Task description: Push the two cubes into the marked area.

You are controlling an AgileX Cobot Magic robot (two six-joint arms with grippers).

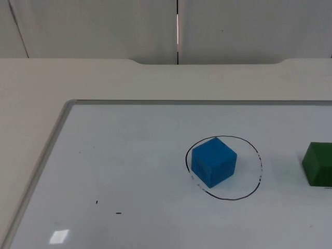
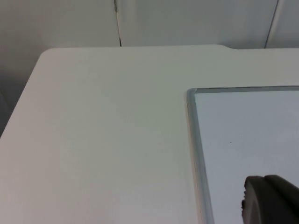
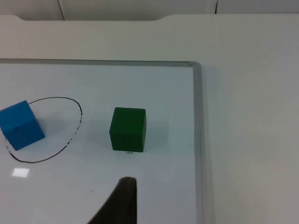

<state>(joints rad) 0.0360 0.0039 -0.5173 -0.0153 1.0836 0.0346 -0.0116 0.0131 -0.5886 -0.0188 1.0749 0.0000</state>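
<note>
A blue cube (image 1: 213, 161) sits inside a hand-drawn black circle (image 1: 249, 191) on the whiteboard (image 1: 129, 155), toward the circle's left side. The blue cube (image 3: 19, 124) and the circle (image 3: 70, 140) also show in the right wrist view. A green cube (image 1: 319, 164) stands outside the circle, to its right, at the picture's edge. In the right wrist view the green cube (image 3: 128, 129) lies just beyond a black fingertip (image 3: 120, 205) of my right gripper, with a gap between them. A black fingertip (image 2: 270, 199) of my left gripper hangs over the whiteboard's corner (image 2: 192, 93).
The whiteboard's grey metal frame (image 1: 44, 155) runs along its left and far sides, with bare white table (image 1: 31, 93) beyond. The grey partition wall (image 1: 104, 26) closes the back. The board's right frame (image 3: 198, 140) lies close beside the green cube.
</note>
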